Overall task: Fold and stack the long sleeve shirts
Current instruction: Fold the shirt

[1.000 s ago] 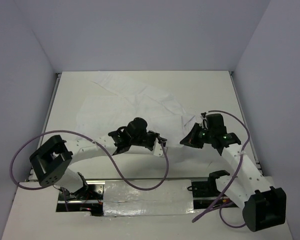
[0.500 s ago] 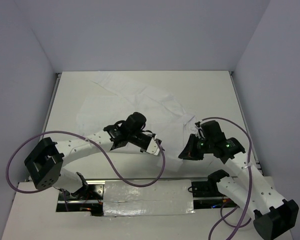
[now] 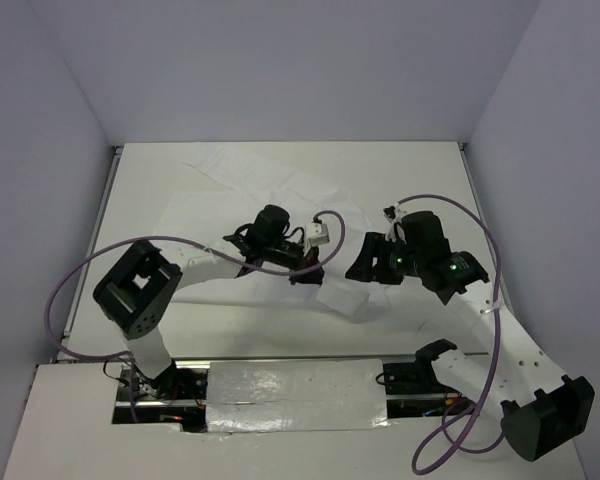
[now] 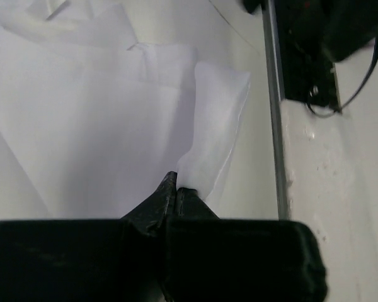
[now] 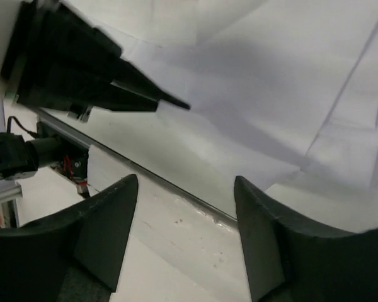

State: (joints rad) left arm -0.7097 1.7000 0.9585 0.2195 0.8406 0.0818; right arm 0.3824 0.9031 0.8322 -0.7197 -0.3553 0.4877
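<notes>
- Both arms have swung away from their bases since the earlier view. The left tool (image 4: 176, 184) pinches a raised fold of the white shirt (image 3: 265, 195), tips pressed together.
- The right tool (image 5: 184, 182) hangs spread and empty nearby.
- The shirt lies rumpled across the middle of the tabletop (image 3: 430, 180), so folding seems barely begun.

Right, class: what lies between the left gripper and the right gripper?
Only the white shirt, seen in the top external view: the left gripper pinches its edge, and the flap runs toward the open right gripper.
</notes>
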